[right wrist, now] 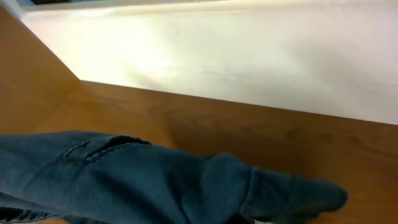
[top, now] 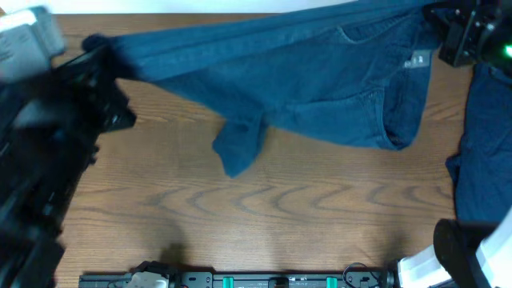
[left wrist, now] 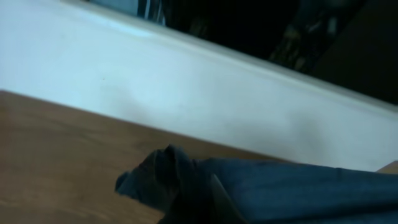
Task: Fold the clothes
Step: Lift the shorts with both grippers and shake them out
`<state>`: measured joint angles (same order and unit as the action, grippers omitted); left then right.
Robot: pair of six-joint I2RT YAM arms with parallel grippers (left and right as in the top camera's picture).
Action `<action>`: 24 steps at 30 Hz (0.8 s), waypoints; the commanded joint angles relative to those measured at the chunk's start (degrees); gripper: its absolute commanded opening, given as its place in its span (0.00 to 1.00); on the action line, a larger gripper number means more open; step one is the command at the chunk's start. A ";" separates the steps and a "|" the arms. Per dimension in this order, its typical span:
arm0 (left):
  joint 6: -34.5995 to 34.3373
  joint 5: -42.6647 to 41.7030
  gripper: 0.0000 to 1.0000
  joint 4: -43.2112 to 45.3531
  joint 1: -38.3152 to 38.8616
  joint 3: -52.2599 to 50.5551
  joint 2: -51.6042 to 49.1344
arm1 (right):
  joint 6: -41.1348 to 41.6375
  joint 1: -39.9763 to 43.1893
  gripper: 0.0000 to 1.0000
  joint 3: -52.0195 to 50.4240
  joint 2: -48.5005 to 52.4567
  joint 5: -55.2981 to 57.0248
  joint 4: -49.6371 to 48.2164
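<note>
Nearest: black base rail (top: 240,281) w/ green bits along front edge of wood table (top: 264,208). R side, second navy garment (top: 484,152) lay bunched at table edge. Mid-table, one leg end (top: 238,144) of navy garment (top: 320,72) hung lower than the rest. Farther back, that garment ran stretched L-R across the table. Pale label patch (top: 417,61) near waistband, txt too blurred to read. Left gripper (top: 102,56) was clamped on the leg-end fabric, right gripper (top: 445,29) clamped on the waist end. Fingers hidden by cloth in both wrist views. White wall (right wrist: 249,56) behind.
</note>
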<state>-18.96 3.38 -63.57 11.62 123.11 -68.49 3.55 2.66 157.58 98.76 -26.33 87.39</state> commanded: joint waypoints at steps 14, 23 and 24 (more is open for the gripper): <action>3.72 12.79 0.06 -0.17 -3.17 4.04 -15.34 | 5.86 4.87 0.01 -2.08 9.27 12.37 4.00; 3.69 11.82 0.06 0.11 -3.17 4.04 -39.01 | 5.81 4.90 0.01 -2.82 25.59 12.81 3.67; 3.69 11.34 0.06 0.28 -3.17 4.04 -41.22 | 5.79 4.90 0.01 -2.82 27.12 12.81 3.45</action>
<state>-16.45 6.42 -62.85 11.09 126.96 -106.26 7.44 4.05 154.47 123.28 -21.58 91.46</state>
